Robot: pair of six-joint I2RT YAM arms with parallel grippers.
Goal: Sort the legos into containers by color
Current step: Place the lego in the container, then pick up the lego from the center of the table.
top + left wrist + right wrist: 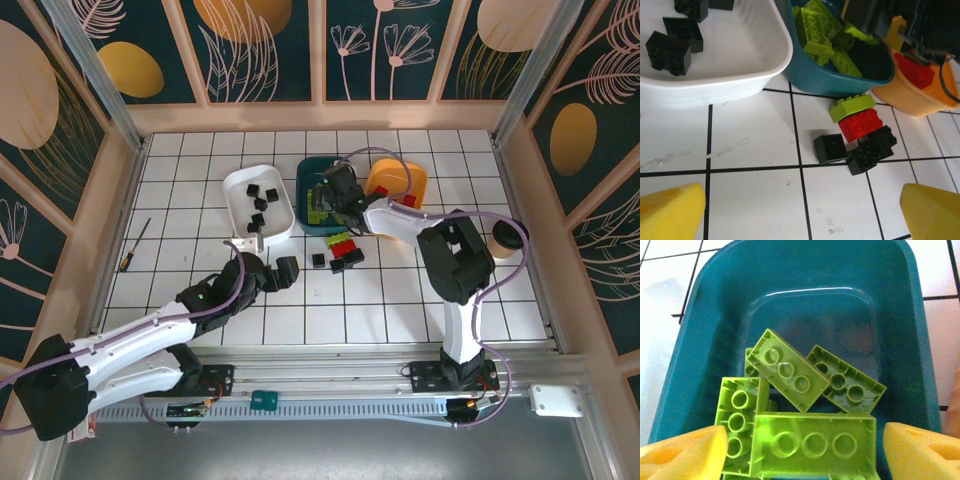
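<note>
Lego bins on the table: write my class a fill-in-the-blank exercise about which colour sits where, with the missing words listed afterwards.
1. The bricks in the white bin are all ___.
2. The dark teal bin holds bricks coloured ___.
3. The brick visible in the orange bin is ___.
4. The right gripper hangs over the ___ bin.
Missing words: black; lime green; red; dark teal.

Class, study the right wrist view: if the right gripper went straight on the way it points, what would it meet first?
Most likely the big lime green brick straight ahead of the right gripper, lying atop others in the teal bin; depth is hard to judge.
</note>
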